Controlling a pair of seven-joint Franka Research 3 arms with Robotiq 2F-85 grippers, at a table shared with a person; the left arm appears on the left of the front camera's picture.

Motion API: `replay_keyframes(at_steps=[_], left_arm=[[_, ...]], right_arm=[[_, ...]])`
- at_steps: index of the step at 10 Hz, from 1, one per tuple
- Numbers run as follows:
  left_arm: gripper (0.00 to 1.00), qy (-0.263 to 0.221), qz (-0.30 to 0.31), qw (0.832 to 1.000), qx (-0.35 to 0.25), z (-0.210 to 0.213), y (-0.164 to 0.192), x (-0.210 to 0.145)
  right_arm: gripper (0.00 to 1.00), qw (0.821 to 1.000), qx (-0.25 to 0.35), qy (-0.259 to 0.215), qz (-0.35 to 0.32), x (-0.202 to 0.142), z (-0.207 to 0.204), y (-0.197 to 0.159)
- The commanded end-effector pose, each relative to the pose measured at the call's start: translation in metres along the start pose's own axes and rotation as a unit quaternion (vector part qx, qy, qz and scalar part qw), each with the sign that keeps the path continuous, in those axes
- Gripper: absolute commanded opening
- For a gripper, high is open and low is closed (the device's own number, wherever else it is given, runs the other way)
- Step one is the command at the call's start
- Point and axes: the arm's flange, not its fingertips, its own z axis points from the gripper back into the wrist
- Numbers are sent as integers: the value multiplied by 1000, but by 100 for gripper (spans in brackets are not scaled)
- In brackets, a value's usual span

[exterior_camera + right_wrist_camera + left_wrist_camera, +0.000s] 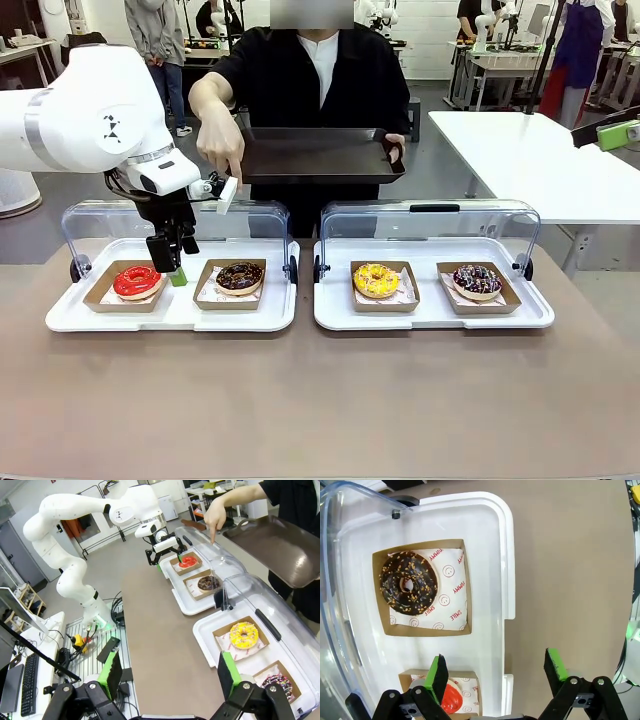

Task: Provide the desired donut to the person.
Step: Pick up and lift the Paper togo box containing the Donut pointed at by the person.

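The person [300, 70] stands across the table, one hand [220, 140] pointing a finger down toward the chocolate sprinkled donut [240, 277] [408, 583]. Their other hand holds a dark tray [320, 155]. My left gripper [170, 262] [495, 672] hangs open over the left white tray [170, 315], between the red donut [137, 281] and the chocolate one, holding nothing. The red donut [454, 700] is partly hidden behind one finger [438, 672]. My right gripper [170, 672] is open and empty, high off the table's right end.
The right white tray [430, 318] holds a yellow donut [376, 280] and a dark donut with coloured sprinkles [477, 280], each in a cardboard boat. Clear lids [430, 215] stand raised behind both trays. The brown table [320, 400] lies bare in front. A white table [530, 160] stands at the right.
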Motion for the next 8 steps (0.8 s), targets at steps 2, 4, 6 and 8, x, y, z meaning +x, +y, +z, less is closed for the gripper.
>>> replay_keyframes(at_steps=[2,4,6,8], left_arm=[[100,2,-1,1000,6,1,1,1],[100,21,-7,1000,9,-15,2,3],[100,36,-23,999,9,-35,6,14],[100,33,-18,999,1,-52,15,20]], right_arm=[[100,1000,4,-5,5,1,-1,0],[100,1000,4,-5,5,1,-1,0],[100,1000,4,-5,5,1,-1,0],[100,1000,4,-5,5,1,-1,0]])
